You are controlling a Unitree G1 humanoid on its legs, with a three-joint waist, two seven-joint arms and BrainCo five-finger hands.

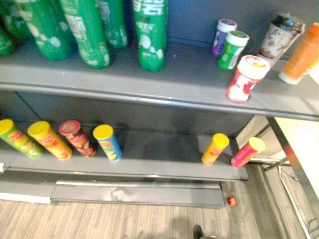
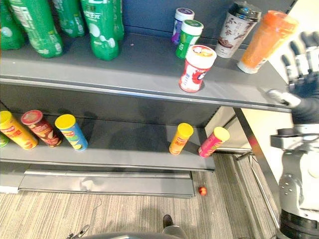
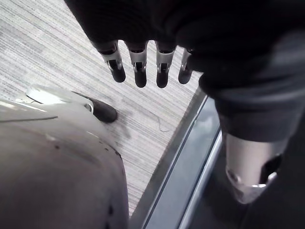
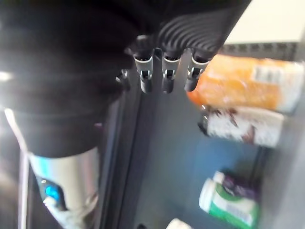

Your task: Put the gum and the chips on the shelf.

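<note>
Three gum jars stand on the upper shelf [image 1: 124,77]: a red-and-white one [image 1: 246,78] near the front edge, and behind it a green one [image 1: 232,50] and a purple one [image 1: 224,35]. Chip cans lean on the lower shelf [image 1: 149,167]: a yellow can [image 1: 215,149] and a pink can [image 1: 247,152] at the right, with blue [image 1: 107,142], red [image 1: 77,138] and orange [image 1: 49,140] cans at the left. My right hand [image 2: 303,82] is raised beside the shelf's right end, open and holding nothing. My left hand [image 3: 139,71] hangs open over the floor.
Green soda bottles [image 1: 149,35] fill the left of the upper shelf. A brown drink cup [image 1: 278,37] and an orange juice bottle [image 1: 301,55] stand at its right end, close to my right hand. A small red ball [image 1: 232,201] lies on the striped carpet.
</note>
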